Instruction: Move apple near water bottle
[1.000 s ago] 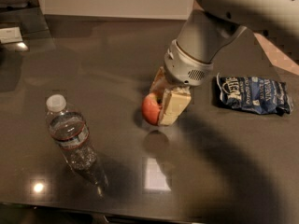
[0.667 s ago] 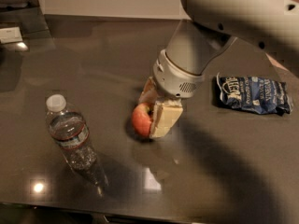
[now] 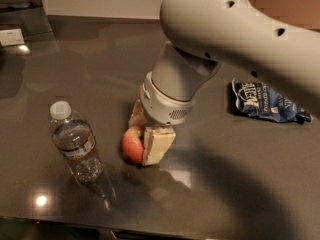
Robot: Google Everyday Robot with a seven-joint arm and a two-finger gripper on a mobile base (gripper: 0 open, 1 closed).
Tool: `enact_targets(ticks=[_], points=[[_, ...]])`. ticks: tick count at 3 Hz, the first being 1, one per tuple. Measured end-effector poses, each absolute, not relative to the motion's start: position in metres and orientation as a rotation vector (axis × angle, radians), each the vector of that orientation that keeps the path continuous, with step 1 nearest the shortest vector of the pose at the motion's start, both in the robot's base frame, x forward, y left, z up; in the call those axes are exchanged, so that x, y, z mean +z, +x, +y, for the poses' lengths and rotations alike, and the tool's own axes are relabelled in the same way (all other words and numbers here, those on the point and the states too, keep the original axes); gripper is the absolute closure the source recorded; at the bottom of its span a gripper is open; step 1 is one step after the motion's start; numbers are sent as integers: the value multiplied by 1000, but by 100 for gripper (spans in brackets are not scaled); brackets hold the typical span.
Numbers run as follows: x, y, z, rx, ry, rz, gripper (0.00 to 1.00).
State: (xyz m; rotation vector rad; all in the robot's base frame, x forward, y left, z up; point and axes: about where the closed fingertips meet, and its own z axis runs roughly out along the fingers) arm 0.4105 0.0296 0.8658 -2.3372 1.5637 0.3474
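The apple (image 3: 132, 143), red with a paler patch, sits between my gripper's cream-coloured fingers (image 3: 157, 144) low over the dark table. My gripper (image 3: 145, 136) is shut on the apple, with the big grey arm above it. The water bottle (image 3: 75, 145), clear with a white cap and a red-edged label, stands upright just left of the apple, a short gap apart.
A blue crumpled snack bag (image 3: 265, 103) lies at the right of the table (image 3: 225, 184). A white object (image 3: 11, 36) and dark items sit at the far left back. The table's front edge runs along the bottom of the view.
My gripper has carried the apple left and toward the front, closer to the water bottle. The bottle and the snack bag have not moved.
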Motion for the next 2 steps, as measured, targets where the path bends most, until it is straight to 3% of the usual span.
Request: enact_targets(ticks=[2], points=[[850, 404, 52, 330, -2378, 1533, 59]])
